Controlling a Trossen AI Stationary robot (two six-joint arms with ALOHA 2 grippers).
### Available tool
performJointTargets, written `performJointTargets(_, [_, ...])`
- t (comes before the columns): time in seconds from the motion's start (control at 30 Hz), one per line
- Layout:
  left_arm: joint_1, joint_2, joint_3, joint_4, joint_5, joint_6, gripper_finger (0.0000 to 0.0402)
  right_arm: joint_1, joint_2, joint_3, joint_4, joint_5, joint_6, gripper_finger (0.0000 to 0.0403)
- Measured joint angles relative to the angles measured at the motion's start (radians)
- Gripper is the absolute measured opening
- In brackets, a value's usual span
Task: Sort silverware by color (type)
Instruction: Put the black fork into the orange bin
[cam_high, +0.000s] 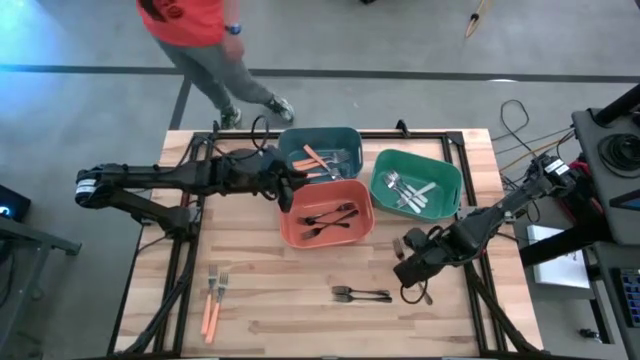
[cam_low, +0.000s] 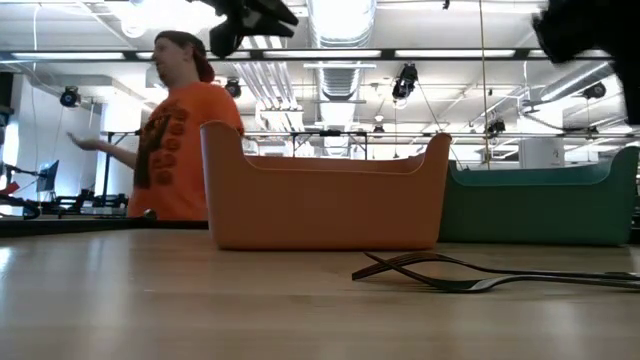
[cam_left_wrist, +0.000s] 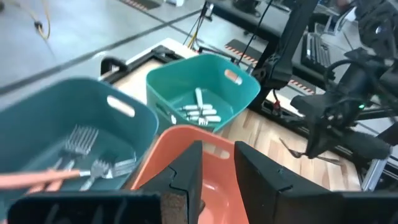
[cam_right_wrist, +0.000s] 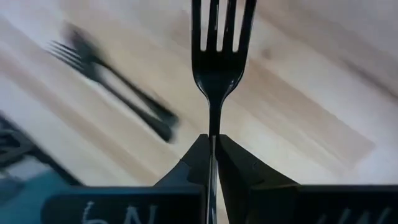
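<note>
My right gripper (cam_high: 408, 268) hangs over the table's right part, shut on a black fork (cam_right_wrist: 219, 59). Two more black forks (cam_high: 362, 294) (cam_low: 470, 273) lie flat on the wood near the front. Two orange-handled forks (cam_high: 212, 300) lie at the front left. My left gripper (cam_left_wrist: 217, 171) (cam_high: 286, 190) is open and holds nothing, above the far left corner of the orange-red bin (cam_high: 327, 232). That bin holds black forks (cam_high: 330, 216). The teal bin (cam_high: 296, 140) holds orange-handled forks (cam_high: 318, 158), and the green bin (cam_high: 450, 180) silver pieces (cam_high: 408, 192). My right gripper pinches the black fork by its thin handle (cam_right_wrist: 213, 124) between the two fingers (cam_right_wrist: 242, 171). The fork runs straight out ahead of the fingers, with the tines (cam_right_wrist: 222, 25) forward over the wood. Nothing of it shows at table height in the low view.
The three bins stand close together at the table's far middle. Bare wood lies along the front and left. A person in an orange shirt (cam_high: 185, 25) (cam_low: 175, 140) stands beyond the far edge. Cables and equipment (cam_high: 600, 150) sit to the right of the table.
</note>
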Motion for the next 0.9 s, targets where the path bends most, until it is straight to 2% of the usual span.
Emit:
performJointTargets(0.1, [0.000,0.000,0.038,-0.008,0.000,0.041,0.0076,0.000,-0.001,0.097,-0.049,0.135,-0.045,0.0011])
performJointTargets(0.2, [0.000,0.000,0.071,-0.011,-0.001,0.071,0.0076,-0.025,-0.002,0.184,-0.045,0.355,-0.122,0.0011])
performJointTargets(0.3, [0.000,0.000,0.101,-0.011,0.000,0.087,0.0076,-0.088,-0.001,0.244,-0.011,0.531,-0.252,0.0011])
performJointTargets(0.37, [-0.005,-0.002,0.121,-0.014,0.000,0.088,0.0076,-0.145,0.001,0.263,0.082,0.588,-0.396,0.0011])
performJointTargets(0.57, [-0.020,-0.037,0.197,-0.078,0.000,0.092,0.0076,-0.310,0.001,0.241,0.459,0.606,-0.874,0.0011])
performJointTargets(0.63, [-0.028,-0.061,0.237,-0.121,0.000,0.094,0.0076,-0.353,0.001,0.215,0.551,0.570,-1.010,0.0011])
performJointTargets(0.73, [-0.038,-0.098,0.304,-0.192,0.000,0.108,0.0076,-0.413,0.002,0.182,0.621,0.474,-1.180,0.0011])
performJointTargets(0.9, [-0.038,-0.147,0.373,-0.265,-0.001,0.113,0.0076,-0.487,0.044,0.169,0.665,0.366,-1.347,0.0011])
